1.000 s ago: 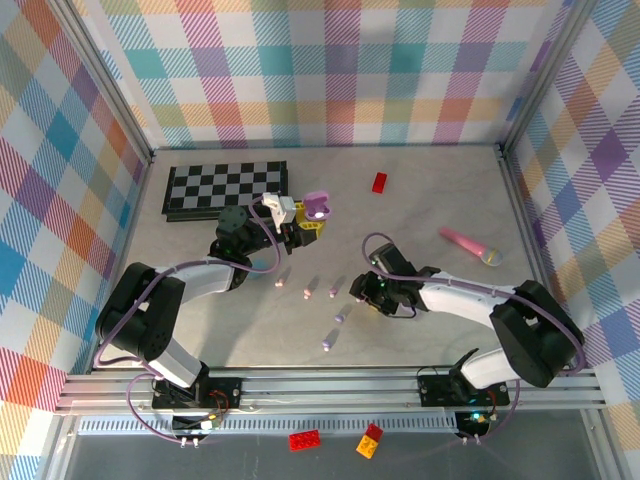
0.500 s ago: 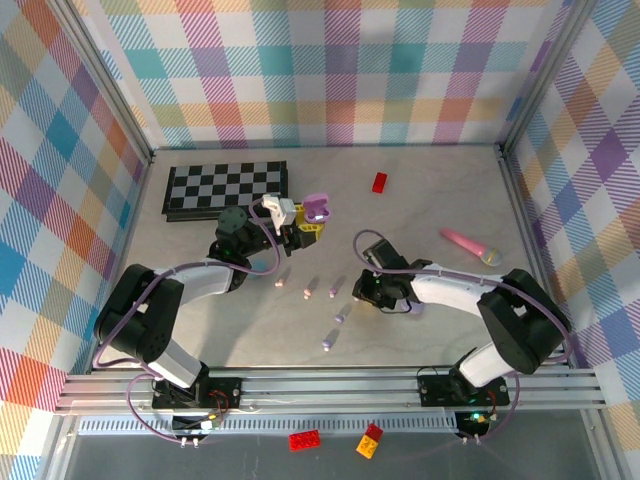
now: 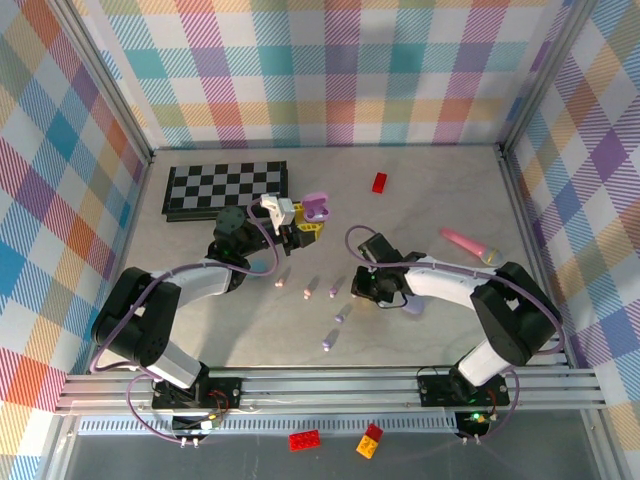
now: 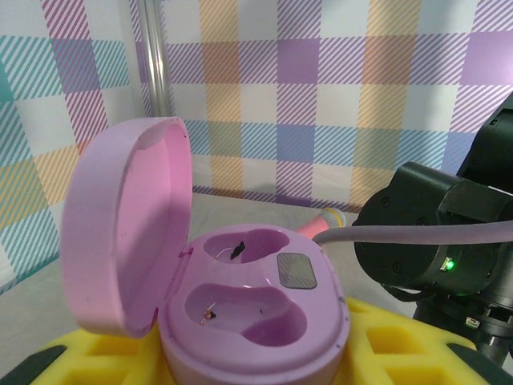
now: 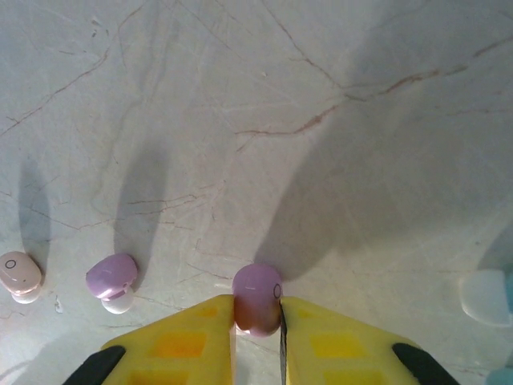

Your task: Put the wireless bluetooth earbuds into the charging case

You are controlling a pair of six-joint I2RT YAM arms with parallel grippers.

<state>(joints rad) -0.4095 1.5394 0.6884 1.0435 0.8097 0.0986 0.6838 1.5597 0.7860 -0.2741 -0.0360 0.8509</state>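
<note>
From above, the left hand (image 3: pixel 297 222) holds the open pink charging case (image 3: pixel 317 206) toward the far edge of the table (image 3: pixel 440 190), about midway along it, while loose earbuds (image 3: pixel 309 290) lie nearer the near edge beside the right hand (image 3: pixel 362 291). In the left wrist view the charging case (image 4: pixel 248 313) sits pinched between the yellow fingers (image 4: pixel 104 357), its lid standing up. In the right wrist view the right hand (image 5: pixel 256 319) pinches one pink earbud (image 5: pixel 256 295), with two more earbuds (image 5: pixel 112 279) at its left.
</note>
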